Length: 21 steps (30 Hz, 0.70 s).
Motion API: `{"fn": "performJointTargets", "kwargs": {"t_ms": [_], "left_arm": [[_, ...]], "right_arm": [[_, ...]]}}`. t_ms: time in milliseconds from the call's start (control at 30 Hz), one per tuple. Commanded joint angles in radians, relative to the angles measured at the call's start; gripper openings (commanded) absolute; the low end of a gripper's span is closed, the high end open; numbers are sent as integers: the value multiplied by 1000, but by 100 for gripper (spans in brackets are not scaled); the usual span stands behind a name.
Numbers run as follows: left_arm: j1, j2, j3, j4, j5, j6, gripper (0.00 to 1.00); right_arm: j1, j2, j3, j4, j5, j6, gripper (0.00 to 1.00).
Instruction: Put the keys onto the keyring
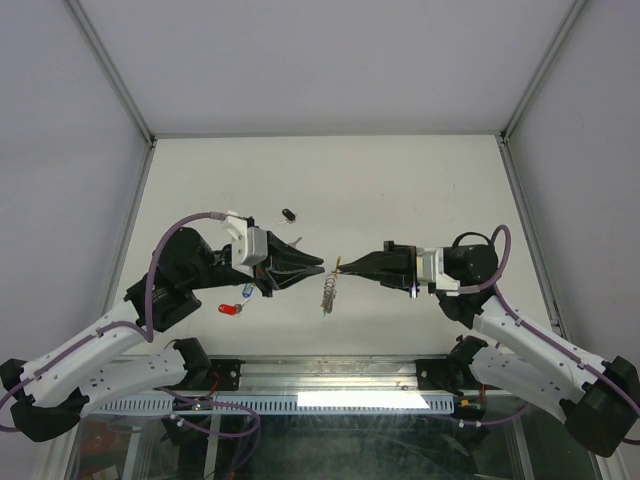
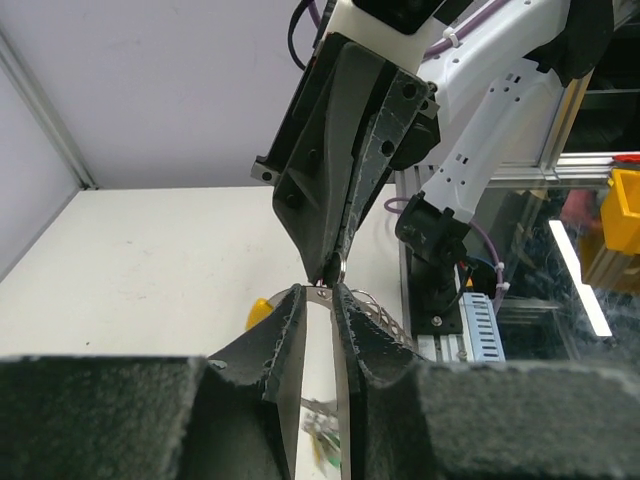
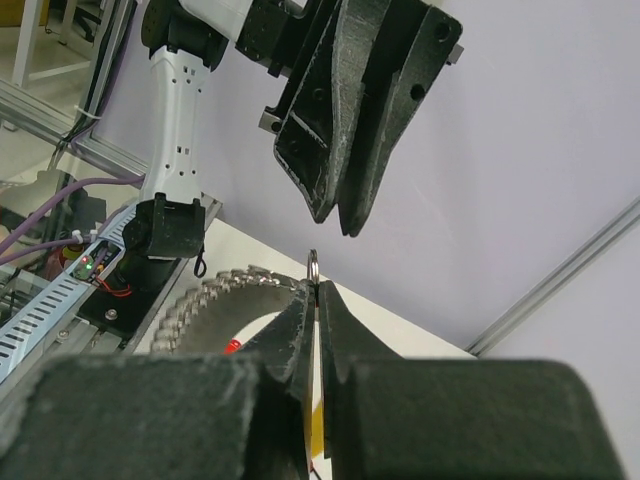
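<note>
A: Well, where was the keyring (image 3: pixel 313 266)?

B: Pinched edge-up in the right tool (image 3: pixel 315 293), which was clenched on it. The left tool (image 2: pixel 318 293) sat just beside the keyring, jaws nearly together. Whether they gripped a key, I couldn't tell.

A: And your advice?

B: Keep the keyring steady and feed the key's hole on gently. A red-tagged key (image 1: pixel 231 311) and a blue-tagged key (image 1: pixel 247 292) lay on the table (image 1: pixel 420 190), well apart from the keyring.

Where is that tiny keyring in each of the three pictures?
Top external: keyring mid-picture, at the tip of the right gripper.
Left wrist: keyring at centre, under that gripper's downward-pointing tip.
Right wrist: keyring at centre, poking up from the near fingers.
Landmark: the right gripper, shut on it in every view.
</note>
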Motion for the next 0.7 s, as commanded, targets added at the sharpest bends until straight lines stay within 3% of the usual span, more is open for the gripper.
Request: {"fn": "performJointTargets", "kwargs": {"t_ms": [0, 267, 467, 667], "left_arm": [[7, -20, 3, 13, 11, 25, 15], [7, 11, 11, 38, -19, 38, 16], [7, 13, 13, 54, -51, 35, 16], [8, -24, 6, 27, -191, 35, 16]], "right_arm": [[5, 2, 41, 81, 61, 31, 0], [11, 9, 45, 117, 169, 171, 0], [13, -15, 55, 41, 205, 203, 0], [13, -49, 203, -480, 263, 194, 0]]}}
